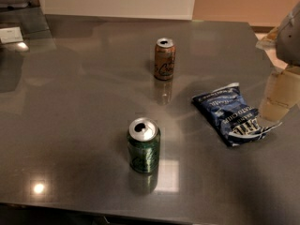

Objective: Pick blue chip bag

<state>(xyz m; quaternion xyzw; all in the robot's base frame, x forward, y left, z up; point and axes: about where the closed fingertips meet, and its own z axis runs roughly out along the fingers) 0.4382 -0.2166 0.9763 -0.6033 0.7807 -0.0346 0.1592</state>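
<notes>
Grey tabletop (70, 102), blue chip bag (228, 114) by claw (273, 112) of unclear grip, orange can (164, 58) and green can (144, 145) apart.

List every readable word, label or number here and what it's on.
Blue chip bag: white lettering, too blurred to read.
Orange can: markings unreadable.
Green can: markings unreadable.
White card, far left: blurred.
Pincer, at the bag's right end: no text visible.
</notes>
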